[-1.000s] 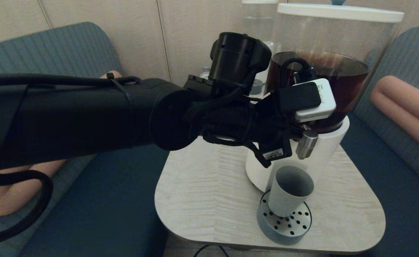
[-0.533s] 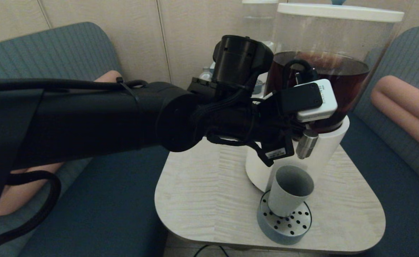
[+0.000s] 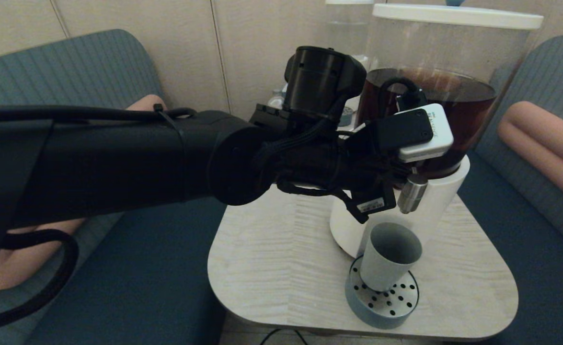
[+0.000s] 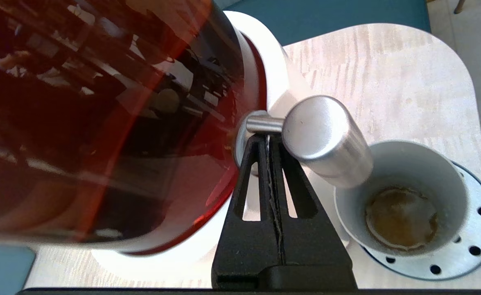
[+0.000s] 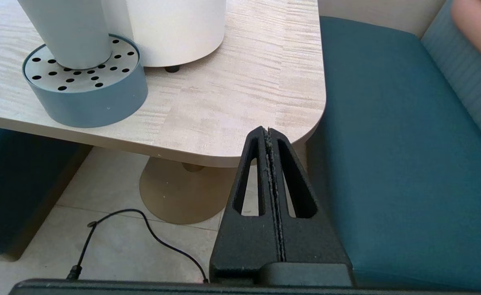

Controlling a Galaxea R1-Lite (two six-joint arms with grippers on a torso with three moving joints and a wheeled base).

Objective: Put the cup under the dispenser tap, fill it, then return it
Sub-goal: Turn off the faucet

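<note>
The cup point(image 3: 389, 262) stands on the round drip tray point(image 3: 382, 306) w/ holes, right under the dispenser tap point(image 4: 326, 141), so the drink can fall straight in. The left gripper point(image 4: 268, 141) has its two black fingers squeezed tight together w/ nothing between them; the tips sit at the thin metal stem behind the tap's fat end, prob. to push it and let the drink out. There is a little brown drink at the bottom of the cup, so filling looks just begun, I think. The cup is plain, smooth, dull grey-blue, wider at the top, no handle. The tap is a short shiny metal tube shape. The dispenser point(image 3: 434, 124) has a see-thru tank of dark brown drink on a smooth white base. The tray top is silver metal w/ a grey-blue side. The table point(image 3: 281, 258) is pale wood w/ round corners. The right gripper point(image 5: 269, 137) is parked low by the table edge, over the blue seat point(image 5: 396, 164), fingers also pressed together, holding nothing.
</note>
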